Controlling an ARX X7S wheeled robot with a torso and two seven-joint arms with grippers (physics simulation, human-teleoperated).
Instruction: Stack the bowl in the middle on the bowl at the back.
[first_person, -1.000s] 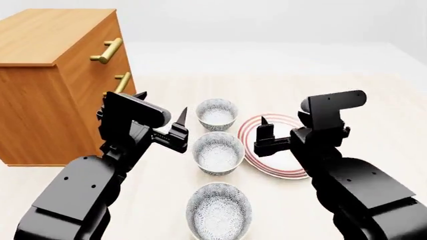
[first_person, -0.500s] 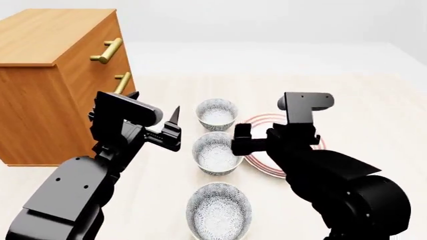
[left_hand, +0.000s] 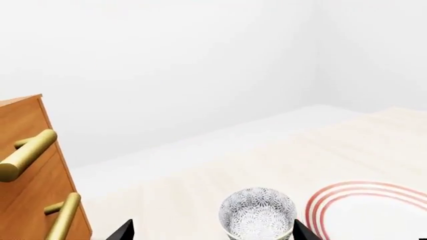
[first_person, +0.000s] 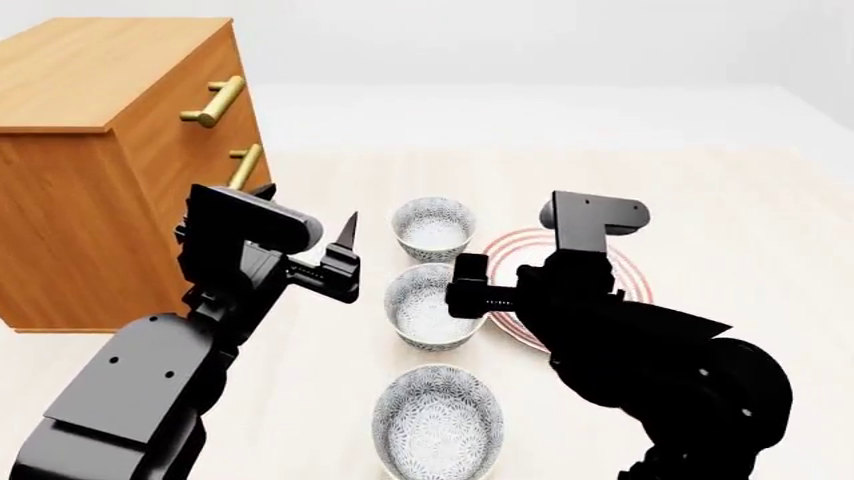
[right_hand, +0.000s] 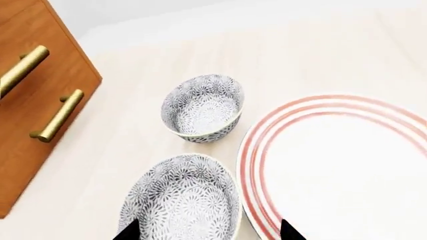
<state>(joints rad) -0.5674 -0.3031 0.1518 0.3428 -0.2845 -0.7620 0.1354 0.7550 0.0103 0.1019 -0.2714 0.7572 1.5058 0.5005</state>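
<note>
Left gripper (first_person: 350, 262) raised, jaws apart; right gripper (first_person: 467, 285) raised, open

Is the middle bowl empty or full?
Empty. The middle bowl shows only its speckled inside, and sits upright on the table.

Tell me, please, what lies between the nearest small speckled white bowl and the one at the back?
In the head view, the middle speckled white bowl sits between the nearest bowl and the back bowl, with bare pale wooden tabletop in the gaps.

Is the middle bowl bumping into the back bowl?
Apart. The right wrist view shows a strip of bare table between the middle bowl and the back bowl; the head view shows that gap too.
</note>
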